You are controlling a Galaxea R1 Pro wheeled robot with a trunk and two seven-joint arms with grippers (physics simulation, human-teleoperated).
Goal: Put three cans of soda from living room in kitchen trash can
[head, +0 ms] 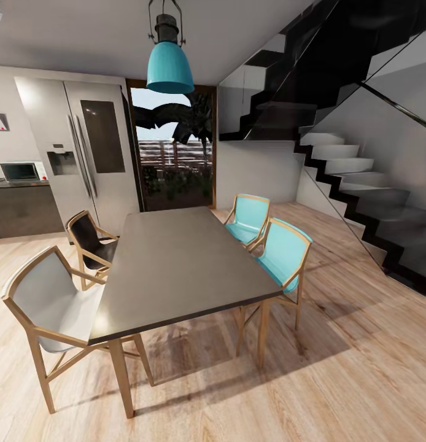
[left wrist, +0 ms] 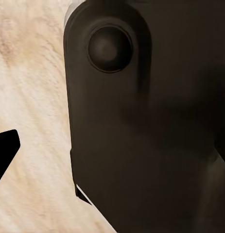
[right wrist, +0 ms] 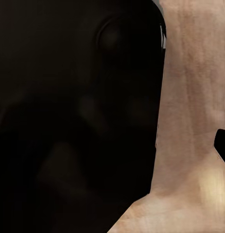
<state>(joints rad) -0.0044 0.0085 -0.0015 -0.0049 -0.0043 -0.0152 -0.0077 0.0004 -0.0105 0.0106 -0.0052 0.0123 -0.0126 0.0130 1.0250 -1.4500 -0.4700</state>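
Facing the dining table, fridge behind, teal chairs alongside; soda cans out of sight, somewhere ahead. They should be light, slick, dentable: grip mid-body. Can't tell how the fingers stand.

A teal pendant lamp hangs above the dining table, its cord cut off by the head view's top edge, while the dark staircase runs out of view at right. At far left, a microwave on the kitchen counter is too small to show detail. In both wrist views a dark, blurred robot body hides most of the light wood floor; a black shape clipped at the edge cannot be identified.
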